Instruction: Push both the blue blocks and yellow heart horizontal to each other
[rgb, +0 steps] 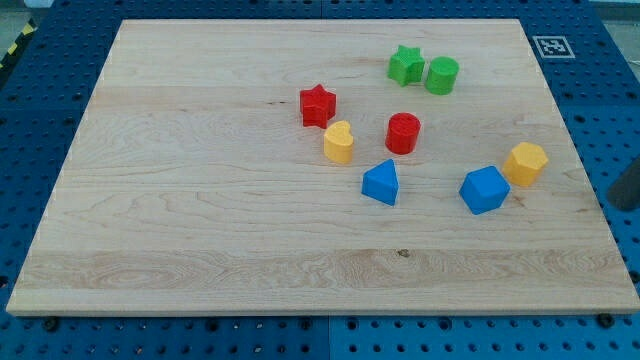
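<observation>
Looks like my lab bench: blue perforated bench (30, 150) under a wooden board (200, 200), fiducial marker (551, 46) upper right, hazard tape (12, 50) upper left.

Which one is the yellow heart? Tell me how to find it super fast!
Look at the wooden board, near its middle, where a red star sits. The yellow heart is just below and right of that star. The other yellow block, far to the view's right, has flat sides, while this one has rounded lobes.
</observation>
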